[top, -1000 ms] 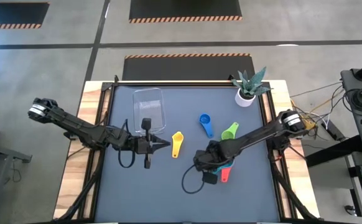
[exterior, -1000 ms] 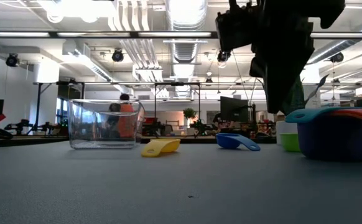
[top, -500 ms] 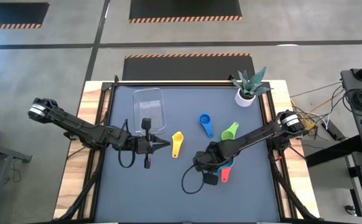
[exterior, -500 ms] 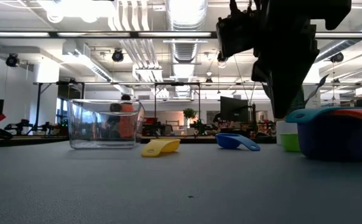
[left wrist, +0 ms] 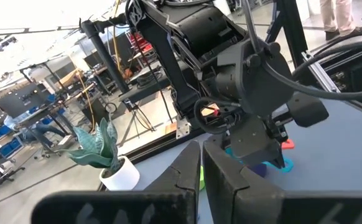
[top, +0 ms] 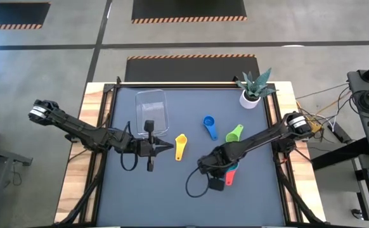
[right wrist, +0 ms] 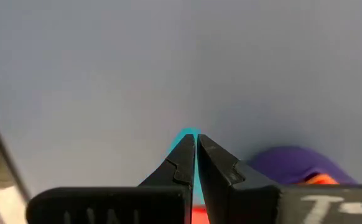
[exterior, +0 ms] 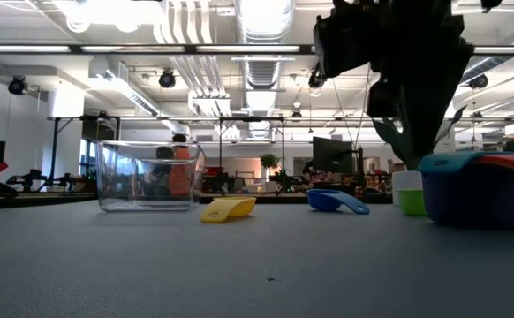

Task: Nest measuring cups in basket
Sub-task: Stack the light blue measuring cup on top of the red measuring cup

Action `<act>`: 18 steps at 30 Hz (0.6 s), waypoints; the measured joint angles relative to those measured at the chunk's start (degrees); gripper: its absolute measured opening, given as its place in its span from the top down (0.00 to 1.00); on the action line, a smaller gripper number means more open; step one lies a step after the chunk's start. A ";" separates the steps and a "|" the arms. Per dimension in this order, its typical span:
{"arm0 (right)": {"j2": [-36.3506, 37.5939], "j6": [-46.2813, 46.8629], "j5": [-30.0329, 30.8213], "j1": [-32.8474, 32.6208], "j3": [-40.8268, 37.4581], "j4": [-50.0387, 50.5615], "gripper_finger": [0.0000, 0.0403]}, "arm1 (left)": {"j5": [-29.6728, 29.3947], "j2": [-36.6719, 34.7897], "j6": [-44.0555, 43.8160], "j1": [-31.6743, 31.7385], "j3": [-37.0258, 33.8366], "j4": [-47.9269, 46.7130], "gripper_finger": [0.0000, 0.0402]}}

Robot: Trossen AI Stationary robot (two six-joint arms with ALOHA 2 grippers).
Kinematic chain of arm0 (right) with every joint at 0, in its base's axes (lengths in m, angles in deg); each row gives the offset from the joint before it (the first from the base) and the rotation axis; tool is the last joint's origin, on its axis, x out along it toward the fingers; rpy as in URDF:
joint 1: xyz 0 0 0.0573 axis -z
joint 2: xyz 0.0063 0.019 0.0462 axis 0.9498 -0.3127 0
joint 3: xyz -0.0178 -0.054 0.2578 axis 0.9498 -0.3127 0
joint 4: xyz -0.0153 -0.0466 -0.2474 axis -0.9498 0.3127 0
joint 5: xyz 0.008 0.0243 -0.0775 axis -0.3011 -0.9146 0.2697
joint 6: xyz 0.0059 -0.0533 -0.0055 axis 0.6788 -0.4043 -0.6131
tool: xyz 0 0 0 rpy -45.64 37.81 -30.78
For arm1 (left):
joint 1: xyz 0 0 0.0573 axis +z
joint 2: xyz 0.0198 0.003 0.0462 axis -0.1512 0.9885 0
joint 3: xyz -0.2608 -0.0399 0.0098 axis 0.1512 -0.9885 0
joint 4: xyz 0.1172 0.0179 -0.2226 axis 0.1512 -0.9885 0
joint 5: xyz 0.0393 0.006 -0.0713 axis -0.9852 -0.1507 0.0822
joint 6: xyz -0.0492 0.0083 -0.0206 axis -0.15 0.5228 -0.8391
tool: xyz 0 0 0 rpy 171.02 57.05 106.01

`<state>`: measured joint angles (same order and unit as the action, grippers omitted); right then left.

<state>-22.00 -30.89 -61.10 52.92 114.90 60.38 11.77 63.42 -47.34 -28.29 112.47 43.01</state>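
- right gripper [top: 217,172] at 5 o'clock on the mat, fingers closed and empty above the nested cup stack [exterior: 476,187]: purple cup, teal and red on top
- left gripper [top: 165,146] closed, empty, idle at 9 o'clock beside the clear basket [top: 151,111]
- yellow cup [top: 180,147], blue cup [top: 209,125], green cup [top: 234,133] loose mid-mat
- cups look light, stiff, slick plastic; likely best held by the flat handle, stack could slip apart

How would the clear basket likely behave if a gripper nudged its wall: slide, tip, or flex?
The basket would probably slide rather than tip: in the low view it sits flat, wider than tall. It looks empty and thin-walled, so likely light, and the clear wall may flex slightly. The smooth table gives little to stop it.
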 joint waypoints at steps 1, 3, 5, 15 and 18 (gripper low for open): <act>0.13 0.12 -0.54 -0.05 0.00 0.22 0.98 | -0.01 0.00 0.00 0.00 0.00 0.00 1.00; 0.41 0.14 -1.12 -0.15 -0.02 0.18 0.98 | 0.01 0.00 0.00 0.00 0.00 0.00 1.00; 0.79 -0.01 -0.04 -0.17 -0.02 -0.65 0.98 | 0.01 0.00 0.02 0.00 0.00 0.00 1.00; 0.06 -1.38 7.64 0.39 -0.24 -2.45 0.98 | 0.01 0.00 0.02 0.00 0.02 0.00 1.00; -0.21 -1.15 7.45 0.37 -0.81 -2.28 0.98 | 0.01 0.00 0.01 0.00 0.02 0.00 1.00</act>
<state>-22.21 -32.04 -53.65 53.30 114.09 58.10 11.79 63.42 -47.33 -28.29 112.49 43.01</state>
